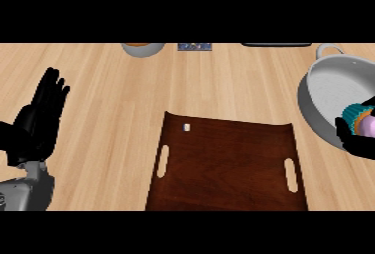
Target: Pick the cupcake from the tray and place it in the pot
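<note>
We see our right hand (356,142) curled round the teal-wrapped, pink-frosted cupcake (359,118) over the round grey metal pot (321,94). The dark brown wooden tray (227,168) bears a small white speck (187,127). Our left hand (40,119) rests open, fingers up.

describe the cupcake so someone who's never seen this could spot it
Start at the dark brown tray in the middle of the wooden counter, then look right to the big grey pot. The cupcake is over the pot's near right side at the view's edge, held in the right robot hand. Nothing else has its teal wrapper and pink top.
</note>
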`<state>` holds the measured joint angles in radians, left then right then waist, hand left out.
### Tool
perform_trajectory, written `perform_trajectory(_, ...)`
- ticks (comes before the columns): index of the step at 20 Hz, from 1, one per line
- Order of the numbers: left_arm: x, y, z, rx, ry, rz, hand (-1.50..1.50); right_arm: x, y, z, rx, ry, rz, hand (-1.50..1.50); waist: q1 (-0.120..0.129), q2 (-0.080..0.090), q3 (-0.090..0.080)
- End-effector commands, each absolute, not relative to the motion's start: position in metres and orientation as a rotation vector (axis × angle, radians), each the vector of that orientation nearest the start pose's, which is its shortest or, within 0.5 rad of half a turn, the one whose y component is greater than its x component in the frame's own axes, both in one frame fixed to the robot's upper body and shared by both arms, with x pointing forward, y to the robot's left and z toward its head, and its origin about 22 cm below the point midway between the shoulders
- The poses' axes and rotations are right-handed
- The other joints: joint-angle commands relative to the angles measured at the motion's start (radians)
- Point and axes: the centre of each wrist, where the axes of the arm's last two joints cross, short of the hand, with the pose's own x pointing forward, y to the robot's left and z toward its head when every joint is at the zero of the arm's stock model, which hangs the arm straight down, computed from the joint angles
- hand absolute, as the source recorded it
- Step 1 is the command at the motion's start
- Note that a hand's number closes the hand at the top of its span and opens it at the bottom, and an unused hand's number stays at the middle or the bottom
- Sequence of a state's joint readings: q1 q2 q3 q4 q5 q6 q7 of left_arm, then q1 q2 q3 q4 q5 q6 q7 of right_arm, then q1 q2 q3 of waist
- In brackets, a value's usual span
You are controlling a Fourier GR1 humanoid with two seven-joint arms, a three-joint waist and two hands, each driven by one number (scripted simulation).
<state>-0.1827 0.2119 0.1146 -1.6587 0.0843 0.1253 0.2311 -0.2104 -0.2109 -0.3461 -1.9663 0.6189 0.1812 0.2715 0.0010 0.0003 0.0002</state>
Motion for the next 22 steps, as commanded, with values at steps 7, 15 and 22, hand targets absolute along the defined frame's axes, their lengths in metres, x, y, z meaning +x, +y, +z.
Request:
perform_trajectory(7, 0.288, 0.276, 0.091, 0.176, -1.628, 0.065, 0.00, 0.285, -0.380, 0.143, -1.271, -1.558, 0.424, 1.50, 0.021, 0.011, 0.001)
perform_trajectory(15, 0.287, 0.282, 0.088, 0.190, -1.622, 0.064, 0.00, 0.328, -0.408, 0.080, -1.399, -1.425, 0.498, 1.50, 0.018, 0.005, 0.001)
perform_trajectory(22, 0.300, 0.274, 0.098, 0.174, -1.636, 0.030, 0.00, 0.352, -0.435, 0.055, -1.228, -1.352, 0.410, 1.50, 0.031, 0.013, 0.003)
